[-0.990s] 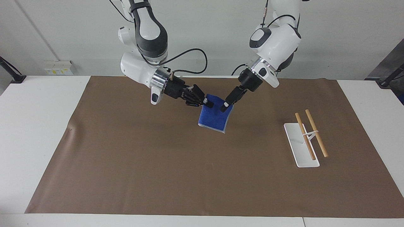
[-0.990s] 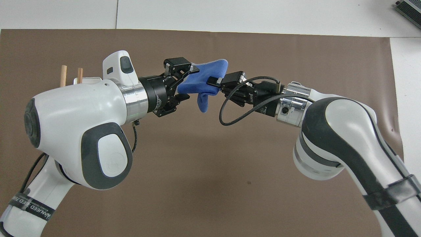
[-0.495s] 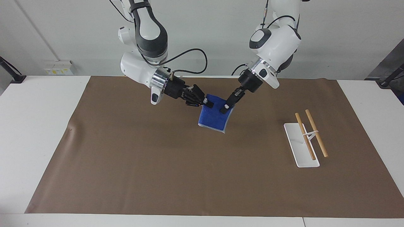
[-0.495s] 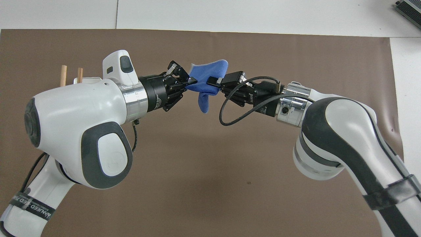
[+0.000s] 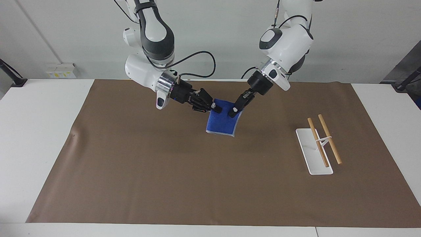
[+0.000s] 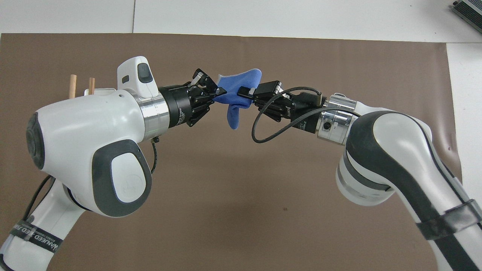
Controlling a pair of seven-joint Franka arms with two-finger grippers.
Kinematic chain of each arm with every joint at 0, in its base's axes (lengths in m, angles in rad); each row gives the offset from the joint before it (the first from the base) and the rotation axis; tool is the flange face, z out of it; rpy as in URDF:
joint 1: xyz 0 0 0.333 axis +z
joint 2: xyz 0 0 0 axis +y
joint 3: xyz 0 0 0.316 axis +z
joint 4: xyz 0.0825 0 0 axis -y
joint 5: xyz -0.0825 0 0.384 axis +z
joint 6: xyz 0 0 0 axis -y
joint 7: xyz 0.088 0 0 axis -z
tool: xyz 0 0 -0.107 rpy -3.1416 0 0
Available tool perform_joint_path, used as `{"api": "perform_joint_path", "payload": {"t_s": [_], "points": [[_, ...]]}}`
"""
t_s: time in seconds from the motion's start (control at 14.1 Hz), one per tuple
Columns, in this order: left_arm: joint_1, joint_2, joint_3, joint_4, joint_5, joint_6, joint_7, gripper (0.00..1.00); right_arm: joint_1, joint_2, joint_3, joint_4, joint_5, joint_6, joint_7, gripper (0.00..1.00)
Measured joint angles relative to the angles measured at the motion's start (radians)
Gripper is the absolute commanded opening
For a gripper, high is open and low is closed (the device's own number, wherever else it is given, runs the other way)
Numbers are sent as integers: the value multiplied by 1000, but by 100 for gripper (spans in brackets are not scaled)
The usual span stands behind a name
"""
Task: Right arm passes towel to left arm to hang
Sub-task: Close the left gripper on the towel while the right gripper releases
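The blue towel (image 5: pixel 222 124) hangs in the air over the middle of the brown mat, held up by its two upper corners. My right gripper (image 5: pixel 213 107) is starting to open on the corner toward the right arm's end. My left gripper (image 5: pixel 233 112) is shut on the other upper corner, its fingertips pinching the cloth. In the overhead view the towel (image 6: pixel 236 94) bunches between the left gripper (image 6: pixel 220 91) and the right gripper (image 6: pixel 244 92), which point at each other a hand's width apart.
A white rack base (image 5: pixel 312 154) carrying two wooden rods (image 5: pixel 329 139) stands on the mat toward the left arm's end. In the overhead view only the rods' tips (image 6: pixel 72 84) show past the left arm. The brown mat (image 5: pixel 131 164) covers most of the table.
The left gripper, open around the towel's corner a second ago, has shut on it. Both arms and the towel have shifted only slightly.
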Motion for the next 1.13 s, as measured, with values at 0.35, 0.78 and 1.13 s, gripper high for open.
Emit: {"api": "perform_joint_path", "payload": {"t_s": [0.35,0.78,1.13], "points": [[-2,0,2,2,0,5,0,0,-10,-5,-5,1,-185,29,-8,100],[-3,0,1,2,0,20,0,0,-47,-5,-12,5,-573,30,31,100],[-3,4,1,-3,0,94,0,0,-96,-6,-14,9,-1038,23,170,100]]}}
